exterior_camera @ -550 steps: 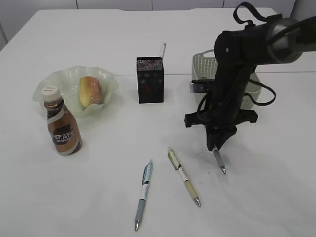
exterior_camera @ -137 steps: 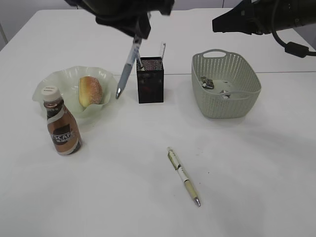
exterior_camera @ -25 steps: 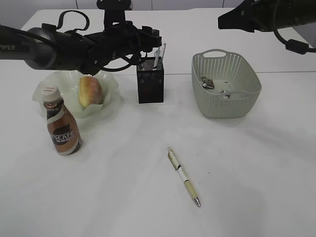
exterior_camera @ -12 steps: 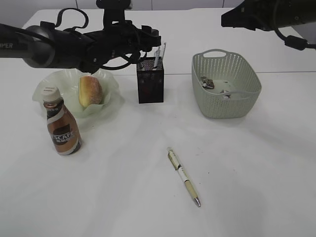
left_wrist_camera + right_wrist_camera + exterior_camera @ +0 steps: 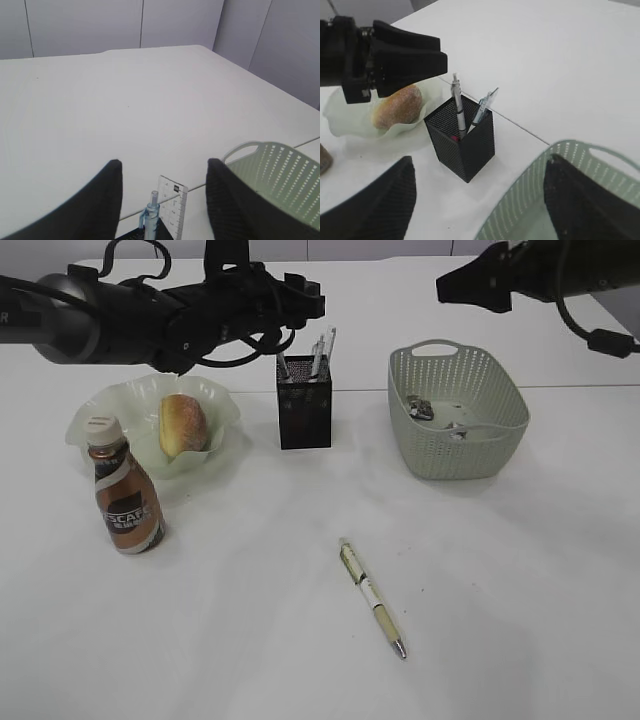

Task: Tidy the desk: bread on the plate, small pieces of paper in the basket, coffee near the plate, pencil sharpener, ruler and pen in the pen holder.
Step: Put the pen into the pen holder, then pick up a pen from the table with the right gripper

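Observation:
The black mesh pen holder [image 5: 304, 410] stands mid-table with a silver pen [image 5: 458, 112], a blue pen [image 5: 151, 215] and a clear ruler [image 5: 172, 207] upright in it. My left gripper [image 5: 308, 298] is open and empty, just above and left of the holder; its fingers [image 5: 164, 161] frame the blue pen top. A cream pen [image 5: 372, 596] lies on the table in front. The bread [image 5: 183, 425] lies on the pale green plate [image 5: 100, 405], and the coffee bottle [image 5: 126, 490] stands beside the plate. My right gripper [image 5: 448, 285] is open and empty, high at the back right.
The green basket [image 5: 505, 445] stands right of the holder with small paper pieces [image 5: 430, 412] inside. It also shows in the right wrist view [image 5: 555, 165], close under the right gripper [image 5: 480, 159]. The table's far edge runs behind the holder.
The left gripper has let go of the blue pen, which now stands in the holder, and is now just above and left of the holder. The right arm has moved well up.

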### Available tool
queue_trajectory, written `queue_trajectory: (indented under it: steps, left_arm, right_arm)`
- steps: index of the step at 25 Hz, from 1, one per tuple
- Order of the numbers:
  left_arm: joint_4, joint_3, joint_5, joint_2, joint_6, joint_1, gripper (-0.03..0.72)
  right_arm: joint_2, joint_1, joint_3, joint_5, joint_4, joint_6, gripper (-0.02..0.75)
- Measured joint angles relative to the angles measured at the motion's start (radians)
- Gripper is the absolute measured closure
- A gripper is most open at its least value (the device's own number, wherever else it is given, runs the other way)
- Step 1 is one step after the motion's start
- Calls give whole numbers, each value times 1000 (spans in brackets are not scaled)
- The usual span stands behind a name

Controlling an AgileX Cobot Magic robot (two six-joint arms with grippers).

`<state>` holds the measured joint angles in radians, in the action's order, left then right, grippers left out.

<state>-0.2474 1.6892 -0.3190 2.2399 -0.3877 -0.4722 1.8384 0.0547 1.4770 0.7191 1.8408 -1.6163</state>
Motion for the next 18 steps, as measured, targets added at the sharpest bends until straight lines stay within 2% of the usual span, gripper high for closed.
queue_trajectory:
  steps: [9, 18]
  left_arm:
    - [-68, 0, 13, -10, 0, 0, 288]
    - [-166, 0, 51, -25, 0, 0, 288]
  right_arm:
    - [0, 0, -4, -3, 0, 421, 153]
    - [2, 0, -61, -262, 0, 794, 153]
